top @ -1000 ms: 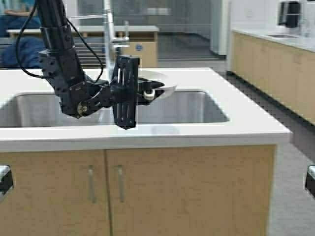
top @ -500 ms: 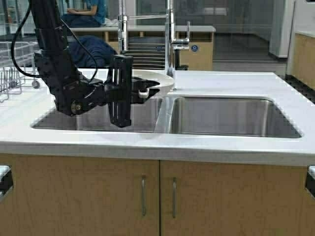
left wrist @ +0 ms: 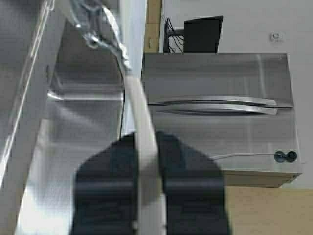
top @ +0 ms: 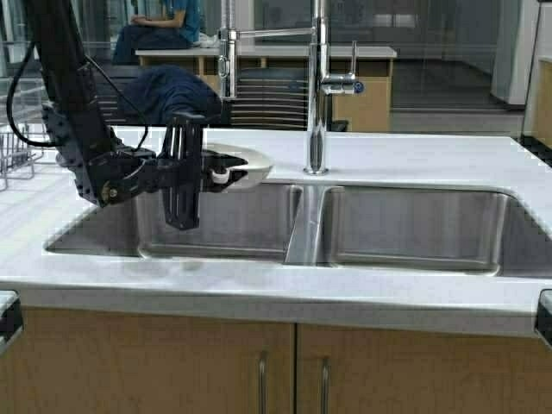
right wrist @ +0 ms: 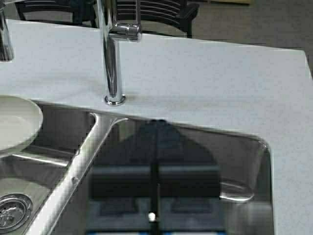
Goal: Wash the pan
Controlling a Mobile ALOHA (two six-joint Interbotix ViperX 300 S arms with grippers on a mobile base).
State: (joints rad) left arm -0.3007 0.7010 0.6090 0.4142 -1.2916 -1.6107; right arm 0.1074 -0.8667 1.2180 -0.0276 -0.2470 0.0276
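Observation:
The pan [top: 250, 162] is pale cream-white and held roughly level above the back of the left sink basin [top: 216, 228]. My left gripper [top: 214, 169] is shut on its near edge. In the left wrist view the pan [left wrist: 137, 103] shows edge-on, running between the two dark fingers [left wrist: 183, 169] of the left gripper [left wrist: 146, 142]. In the right wrist view the pan [right wrist: 14, 122] shows at the edge, over the left basin. My right gripper [right wrist: 155, 126] is shut and empty, low in front of the right basin [right wrist: 205, 161]; it does not show in the high view.
A tall chrome faucet [top: 317, 95] stands behind the divider between the two basins and also shows in the right wrist view [right wrist: 112, 58]. A wire dish rack [top: 13, 142] sits on the counter at far left. A person [top: 159, 21] sits at a table behind.
The robot has driven to the left: the sink and faucet have shifted right in the high view. The left gripper still holds the pan, now over the left basin.

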